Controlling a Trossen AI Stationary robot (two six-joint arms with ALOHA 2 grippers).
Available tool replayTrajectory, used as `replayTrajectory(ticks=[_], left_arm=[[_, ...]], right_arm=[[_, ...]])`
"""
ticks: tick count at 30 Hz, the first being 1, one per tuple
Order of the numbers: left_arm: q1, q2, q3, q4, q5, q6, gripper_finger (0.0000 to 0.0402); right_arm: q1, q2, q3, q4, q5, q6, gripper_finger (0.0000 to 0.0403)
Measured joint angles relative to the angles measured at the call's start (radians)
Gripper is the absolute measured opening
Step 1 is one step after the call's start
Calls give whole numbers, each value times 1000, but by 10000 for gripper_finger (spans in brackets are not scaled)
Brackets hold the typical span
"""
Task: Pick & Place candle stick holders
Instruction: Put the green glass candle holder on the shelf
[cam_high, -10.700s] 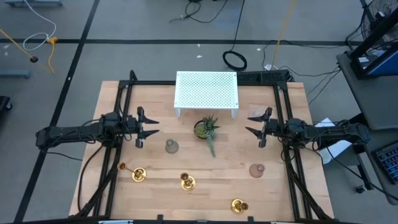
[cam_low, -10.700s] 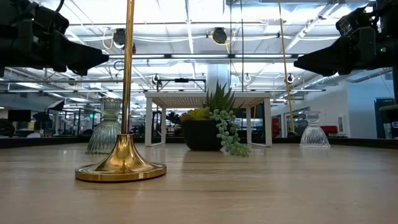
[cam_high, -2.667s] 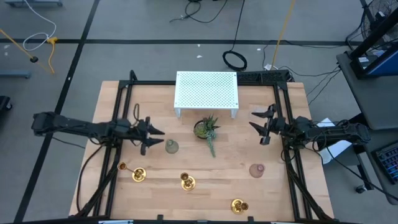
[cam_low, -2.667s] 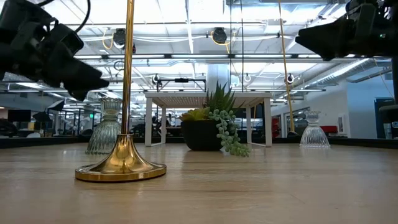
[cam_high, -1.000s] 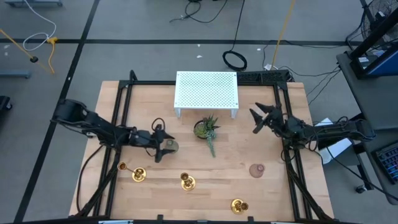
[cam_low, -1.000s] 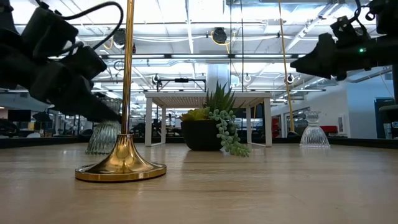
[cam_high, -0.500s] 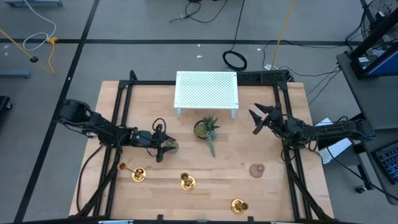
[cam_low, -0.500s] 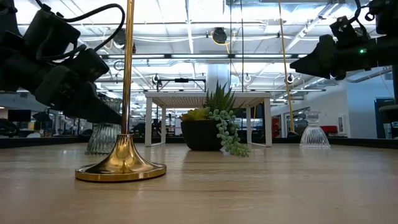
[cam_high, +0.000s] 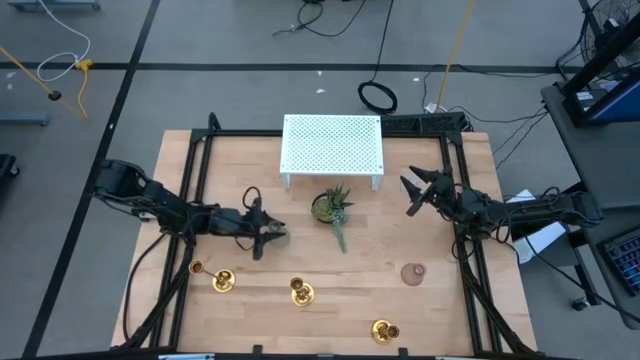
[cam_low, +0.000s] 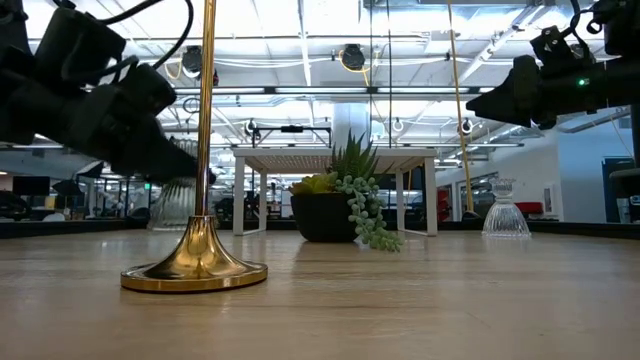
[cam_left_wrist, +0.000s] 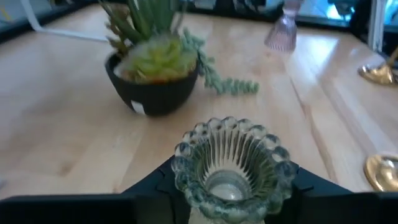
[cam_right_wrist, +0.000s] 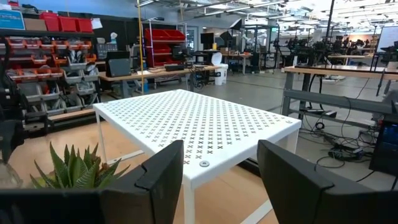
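Left claw grips glass holder, mid-bench.
Left claw closed on the clear ribbed glass holder, left of bench centre, just beside the plant; pot label too blurred to read. Three gold holders stand near the bench edge opposite the white rack; pink holder toward the right edge. Right claw open, raised near the right edge.

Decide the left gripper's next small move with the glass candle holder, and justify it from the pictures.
Probably a short, straight lift. The left gripper appears shut on the glass candle holder, which sits upright between its fingers. The potted plant stands close beyond, so moving sideways first risks a bump.
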Motion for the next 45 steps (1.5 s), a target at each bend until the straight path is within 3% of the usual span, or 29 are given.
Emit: replayTrajectory(ticks=[6, 17, 22, 28, 31, 37, 45], left_arm=[[1, 0, 22, 61, -35, 0, 138], [24, -1, 229, 36, -29, 92, 152], [101, -6, 316, 35, 47, 95, 137], [225, -6, 396, 16, 162, 144, 150], [293, -6, 448, -78, 172, 170, 159], [426, -5, 553, -282, 183, 193, 137], [552, -5, 571, -322, 186, 177, 167]], right_arm=[[0, 0, 0, 0, 0, 0, 196], [0, 0, 0, 0, 0, 1, 196], [0, 0, 0, 0, -2, 1, 196], [0, 0, 0, 0, -3, 1, 196], [0, 2, 0, 0, -3, 1, 196], [0, 13, 0, 0, -3, 1, 196], [0, 38, 0, 0, -3, 29, 196]])
